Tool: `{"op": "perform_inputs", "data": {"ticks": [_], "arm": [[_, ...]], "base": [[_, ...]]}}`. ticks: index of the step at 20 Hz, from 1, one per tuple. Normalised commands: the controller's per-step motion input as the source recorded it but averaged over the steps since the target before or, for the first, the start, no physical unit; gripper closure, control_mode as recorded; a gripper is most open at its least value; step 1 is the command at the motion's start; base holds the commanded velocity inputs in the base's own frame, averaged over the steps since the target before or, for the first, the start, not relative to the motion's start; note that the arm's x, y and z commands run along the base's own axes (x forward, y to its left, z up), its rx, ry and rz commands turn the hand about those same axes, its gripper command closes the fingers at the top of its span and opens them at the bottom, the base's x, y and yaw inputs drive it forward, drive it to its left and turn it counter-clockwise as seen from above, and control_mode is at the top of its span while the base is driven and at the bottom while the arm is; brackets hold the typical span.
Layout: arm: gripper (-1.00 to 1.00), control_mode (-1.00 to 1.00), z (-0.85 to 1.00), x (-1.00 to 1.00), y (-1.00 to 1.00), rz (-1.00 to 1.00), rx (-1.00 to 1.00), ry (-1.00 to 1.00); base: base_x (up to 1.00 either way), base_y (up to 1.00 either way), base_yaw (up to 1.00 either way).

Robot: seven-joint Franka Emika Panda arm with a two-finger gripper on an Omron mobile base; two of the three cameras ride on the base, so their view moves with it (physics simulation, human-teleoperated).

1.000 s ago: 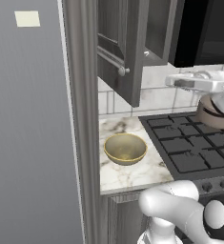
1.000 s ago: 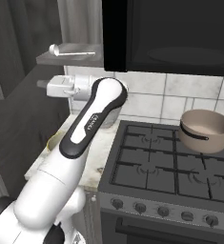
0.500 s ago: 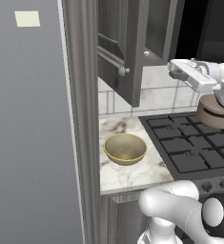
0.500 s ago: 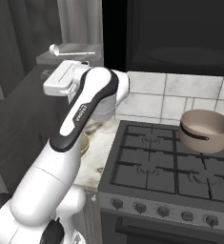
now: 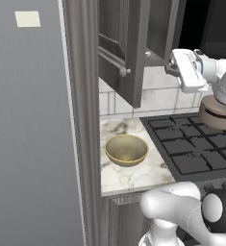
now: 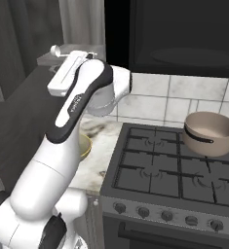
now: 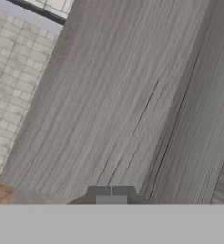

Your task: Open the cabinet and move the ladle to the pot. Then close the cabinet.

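Yellow bowl [image 5: 126, 150] sits on the marble worktop [image 5: 133, 175] nearest the base. Pot [image 6: 209, 133] on the stove's [image 6: 174, 170] far right burner. Beyond, cabinet [image 5: 121, 50] door stands ajar; hand [image 5: 171, 65] raised just beside it, fingers' spread cannot be told

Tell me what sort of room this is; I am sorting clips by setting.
A rendered home kitchen, by the look of it: a gas stove with a taupe-brown pot on it, a marble counter holding a golden-yellow bowl, and a dark grey wall cabinet with its door open.
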Motion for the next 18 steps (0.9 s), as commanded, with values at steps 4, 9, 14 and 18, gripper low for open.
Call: {"op": "perform_inputs", "data": {"ticks": [4,9,14,18], "arm": [[-1.00,-1.00,0.00,0.21,0.39,-0.20,-0.06,-0.22],[-1.00,-1.00,0.00,0.34,0.25,-0.20,-0.04,-0.14],[-1.00,-1.00,0.00,0.47,0.00,-0.19,-0.01,-0.07],[-1.00,-1.00,0.00,0.39,0.01,-0.17,0.00,-0.02]], "base": [[0.00,0.00,0.00],[0.00,0.00,0.00],[0.00,0.00,0.00],[0.00,0.00,0.00]]}}
